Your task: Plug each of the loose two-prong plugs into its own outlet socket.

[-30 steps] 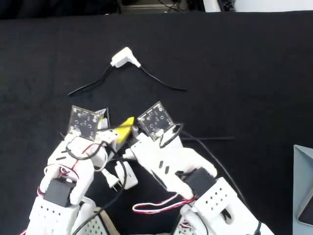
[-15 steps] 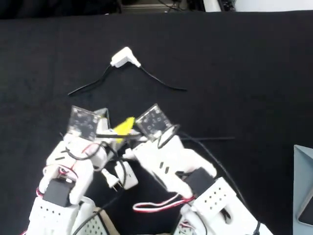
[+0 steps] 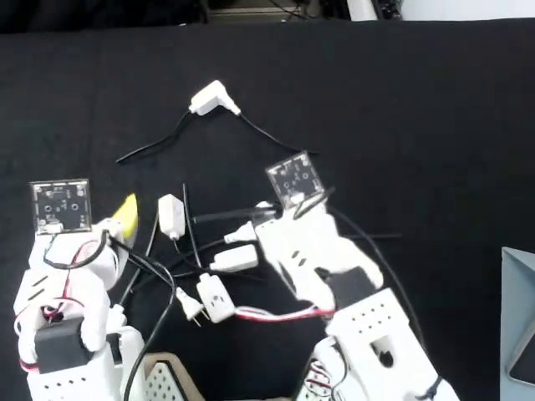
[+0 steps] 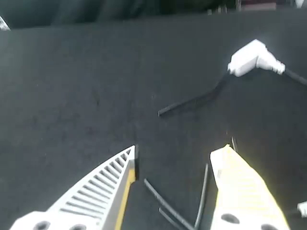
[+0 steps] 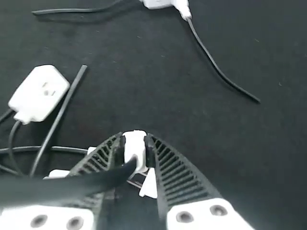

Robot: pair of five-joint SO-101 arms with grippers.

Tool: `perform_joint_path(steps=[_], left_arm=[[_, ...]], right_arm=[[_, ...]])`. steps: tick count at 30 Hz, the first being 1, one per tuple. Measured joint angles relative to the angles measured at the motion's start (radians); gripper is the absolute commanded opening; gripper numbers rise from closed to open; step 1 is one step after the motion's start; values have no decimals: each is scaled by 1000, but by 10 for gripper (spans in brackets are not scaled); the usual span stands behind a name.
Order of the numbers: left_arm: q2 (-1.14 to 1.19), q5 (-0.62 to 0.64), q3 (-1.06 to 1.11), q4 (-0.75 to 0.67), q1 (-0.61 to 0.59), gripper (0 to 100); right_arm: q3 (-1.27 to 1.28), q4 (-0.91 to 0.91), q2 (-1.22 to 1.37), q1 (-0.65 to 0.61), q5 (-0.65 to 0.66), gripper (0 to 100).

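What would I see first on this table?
The right gripper pinching a small white plug, near the middle of the black table. Beside it, black cords and a white outlet socket lie between the arms, and another white plug, joined to a socket, sits farther back.

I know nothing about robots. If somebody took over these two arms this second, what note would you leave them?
Left hand: open, empty, over the black cloth table.
Right hand: shut on a small white plastic connector with a black cord.
A white rectangular outlet socket lies loose nearby. A white two-prong plug lies near the arm bases, prongs bare. A white plug joined to a socket lies farther out.
Done: one joined pair that I can see.
Left: the rest of the plugging in.
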Motion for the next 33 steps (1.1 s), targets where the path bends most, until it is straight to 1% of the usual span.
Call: perform_joint_path(steps=[3,7,12,14,17,21,24,27,33], left_arm=[[100,-34,0,9,-6,292],[321,-52,-48,11,-6,351],[626,-49,-149,9,5,350],[729,-52,-187,9,29,350],[861,-34,-253,0,31,350],[1010,5,-310,-68,17,338],[1120,5,-350,-126,-5,297],[1238,6,-394,-170,-14,289],[1470,8,-522,-181,-12,289]], right_arm=[[-52,0,106,38,0,11],[-104,0,236,55,5,11],[-141,0,334,74,8,11],[-141,-11,353,87,9,11],[-141,-21,371,104,11,11],[-143,-28,377,107,11,11],[-143,-28,377,107,11,11],[-143,-28,377,107,11,11],[-143,-28,377,107,11,11]])
